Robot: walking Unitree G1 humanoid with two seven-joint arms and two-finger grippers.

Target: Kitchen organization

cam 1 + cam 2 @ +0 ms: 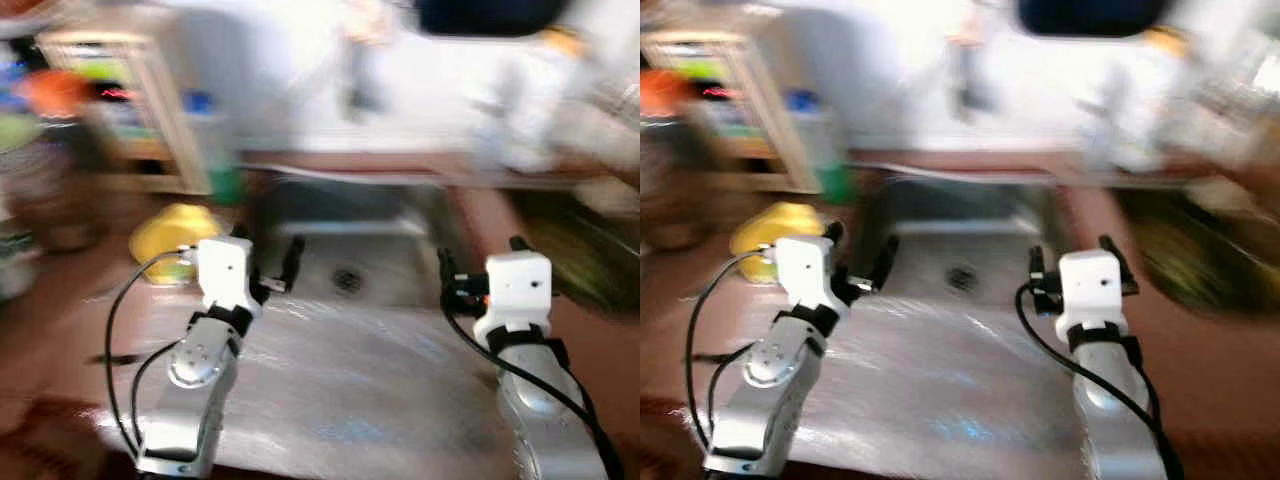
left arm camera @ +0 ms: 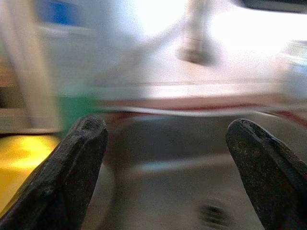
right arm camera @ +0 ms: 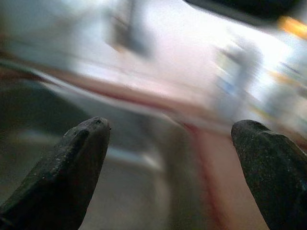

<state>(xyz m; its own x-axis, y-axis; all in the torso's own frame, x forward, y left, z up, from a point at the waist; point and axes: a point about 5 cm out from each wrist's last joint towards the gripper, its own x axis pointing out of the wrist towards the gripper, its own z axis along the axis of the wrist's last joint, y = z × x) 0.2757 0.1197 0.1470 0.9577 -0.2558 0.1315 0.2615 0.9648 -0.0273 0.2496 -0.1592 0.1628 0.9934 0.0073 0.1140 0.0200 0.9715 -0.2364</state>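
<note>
Every view is blurred by motion. A steel sink [image 1: 350,265] with a drain [image 1: 346,280] lies straight ahead, set in a reddish-brown counter [image 1: 600,350]. My left gripper [image 1: 268,262] hovers over the sink's near left corner, open and holding nothing. Over the sink's near right edge hangs my right gripper [image 1: 478,264], also open and empty. A tap [image 1: 362,60] stands behind the sink. In the left wrist view both black fingers [image 2: 67,177] frame the basin [image 2: 168,187]; in the right wrist view the fingers [image 3: 62,177] frame the sink's right rim.
A yellow object [image 1: 172,240] lies on the counter left of the sink. A wooden-framed shelf [image 1: 120,100] with colourful items stands at the far left. Something dark green [image 1: 575,255] sits right of the sink. A shiny foil-like sheet [image 1: 350,380] covers the near counter.
</note>
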